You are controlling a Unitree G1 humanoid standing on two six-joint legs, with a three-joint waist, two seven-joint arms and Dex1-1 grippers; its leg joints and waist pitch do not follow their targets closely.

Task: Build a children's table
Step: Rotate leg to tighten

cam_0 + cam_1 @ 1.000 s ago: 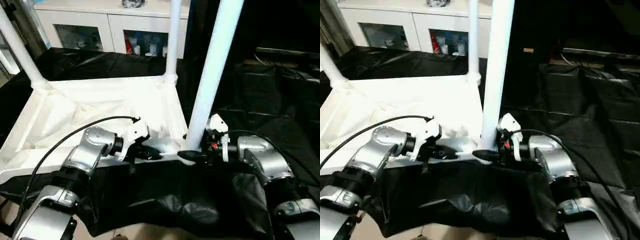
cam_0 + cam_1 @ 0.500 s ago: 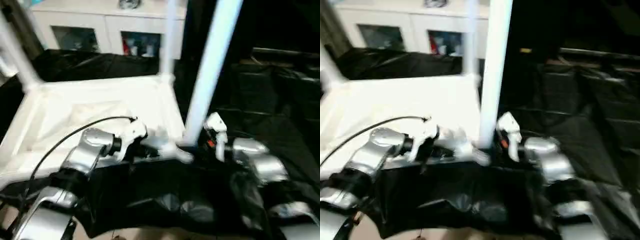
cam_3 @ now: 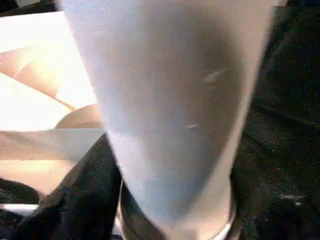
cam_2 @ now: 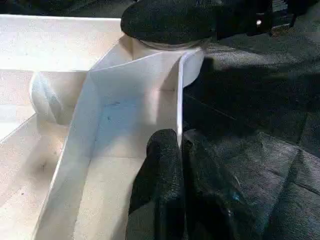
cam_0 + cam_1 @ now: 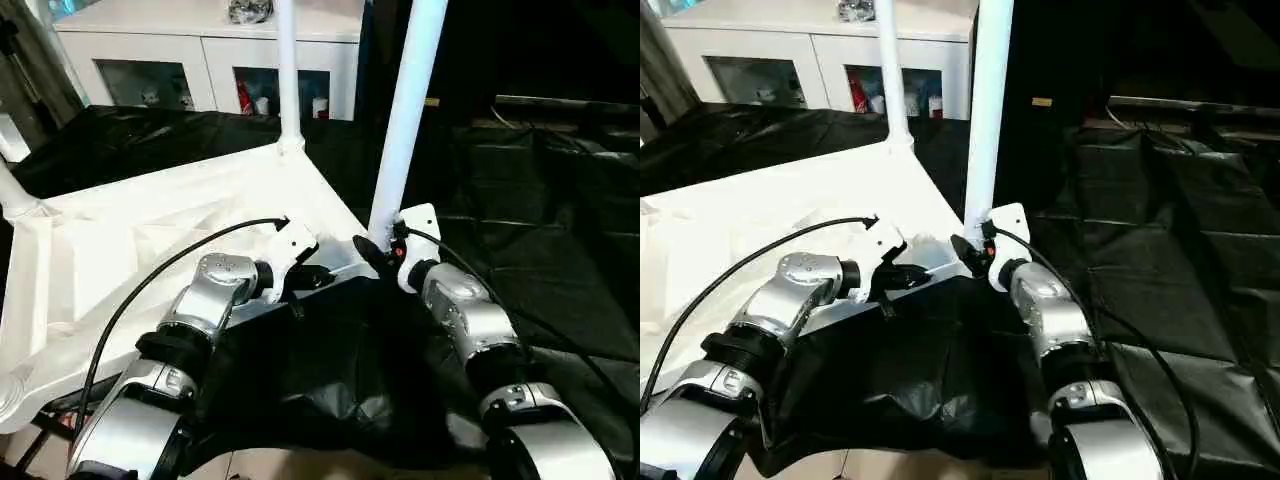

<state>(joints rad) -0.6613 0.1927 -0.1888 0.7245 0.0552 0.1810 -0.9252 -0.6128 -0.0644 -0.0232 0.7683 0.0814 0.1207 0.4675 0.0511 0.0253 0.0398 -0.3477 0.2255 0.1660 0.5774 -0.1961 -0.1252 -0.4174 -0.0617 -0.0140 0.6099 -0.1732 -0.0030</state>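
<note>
Three legs stand in the upturned tabletop (image 5: 150,240). The left hand (image 5: 322,277) pinches its rim, the right hand (image 5: 372,252) grasps the nearest leg (image 5: 405,110); the fourth corner looks empty.

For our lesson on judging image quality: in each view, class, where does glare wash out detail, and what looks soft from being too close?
Left eye view: the upturned tabletop glares bright white, its ribs faint. Right eye view: the same surface is washed out more. Right wrist view: the leg is very close and soft. Left wrist view: the tabletop's rim is evenly lit, the left hand dark on it.
</note>
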